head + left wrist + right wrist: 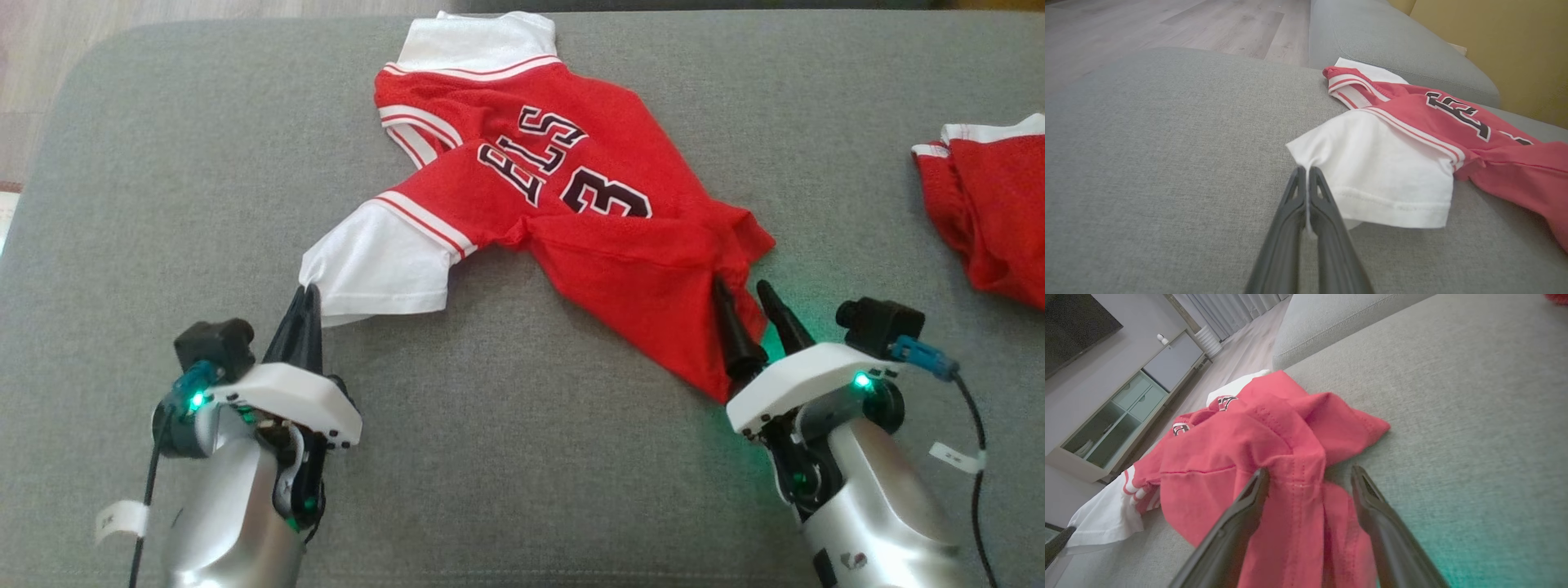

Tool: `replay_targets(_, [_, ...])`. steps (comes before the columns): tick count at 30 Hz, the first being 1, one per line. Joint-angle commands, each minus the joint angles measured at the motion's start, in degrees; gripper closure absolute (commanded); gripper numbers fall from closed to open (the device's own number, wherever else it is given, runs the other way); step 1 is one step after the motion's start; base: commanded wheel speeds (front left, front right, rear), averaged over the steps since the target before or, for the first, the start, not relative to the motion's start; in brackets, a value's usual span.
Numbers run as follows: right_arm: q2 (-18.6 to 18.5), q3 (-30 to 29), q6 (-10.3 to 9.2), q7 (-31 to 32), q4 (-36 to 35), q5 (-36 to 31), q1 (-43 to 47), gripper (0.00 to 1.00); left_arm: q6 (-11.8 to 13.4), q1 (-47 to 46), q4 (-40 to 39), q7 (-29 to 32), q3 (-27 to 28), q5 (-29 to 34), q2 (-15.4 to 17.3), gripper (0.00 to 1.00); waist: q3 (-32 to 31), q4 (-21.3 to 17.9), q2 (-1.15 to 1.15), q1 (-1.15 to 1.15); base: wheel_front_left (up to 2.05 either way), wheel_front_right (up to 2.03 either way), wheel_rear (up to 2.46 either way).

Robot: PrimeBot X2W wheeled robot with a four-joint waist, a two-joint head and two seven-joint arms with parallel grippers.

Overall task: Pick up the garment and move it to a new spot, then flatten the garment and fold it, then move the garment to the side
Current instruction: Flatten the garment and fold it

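1. Left gripper (309, 287): fingers pressed together, pinching the jersey (604, 245) by its white sleeve; forearm at lower left.
2. Right gripper (741, 284): fingers spread apart, angled up-left; forearm at lower right.

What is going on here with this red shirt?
The robot is handling a red and white jersey that lies rumpled on a grey cushion. Its left gripper is shut on a corner of the white sleeve. Its right gripper is open, with the red hem between its jaws. Another red garment lies at the right.
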Motion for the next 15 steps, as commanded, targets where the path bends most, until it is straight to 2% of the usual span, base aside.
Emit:
replay_targets(1, [-0.04, 1.69, -0.05, -0.19, -1.05, 0.43, -2.19, 0.00, 0.04, -0.84, -1.70, -0.71, 1.31, 0.50, 0.82, 1.00, -0.04, 0.04, 0.00, 0.00, 0.00, 0.00, 0.00])
replay_targets(10, [-0.04, 4.26, -0.05, -0.72, 1.29, 2.28, -3.20, 0.00, 0.08, -0.66, -1.49, -0.71, 1.11, 0.71, 0.83, 1.00, -0.10, 0.03, 0.00, 0.00, 0.00, 0.00, 0.00])
replay_targets(11, [-0.04, 4.50, -0.05, -0.89, 1.27, 2.57, -3.29, 0.03, 0.07, -0.68, -1.47, -0.71, 1.12, 0.71, 0.86, 1.00, -0.07, -0.02, 0.00, 0.00, 0.00, 0.00, 0.00])
replay_targets(12, [-0.04, 4.72, -0.05, -1.04, 1.27, 2.82, -3.38, 0.29, 0.07, -0.71, -1.45, -0.71, 1.13, 0.70, 0.89, 1.00, -0.05, -0.08, 0.00, 0.00, 0.00, 0.00, 0.00])
replay_targets(13, [-0.04, 4.91, -0.05, -1.21, 1.28, 2.96, -3.50, 0.62, 0.07, -0.76, -1.43, -0.71, 1.14, 0.69, 0.91, 1.00, -0.04, -0.13, 0.00, 0.00, 0.00, 0.00, 0.00])
replay_targets(14, [-0.04, 4.91, -0.05, -1.21, 1.28, 2.96, -3.50, 0.62, 0.07, -0.76, -1.43, -0.71, 1.14, 0.69, 0.91, 1.00, -0.04, -0.13, 0.00, 0.00, 0.00, 0.00, 0.00])
replay_targets(15, [-0.04, 5.09, -0.05, -1.43, 1.29, 2.90, -3.62, 0.83, 0.08, -0.81, -1.42, -0.71, 1.15, 0.68, 0.93, 1.00, 0.00, -0.20, 0.00, 0.00, 0.00, 0.00, 0.00])
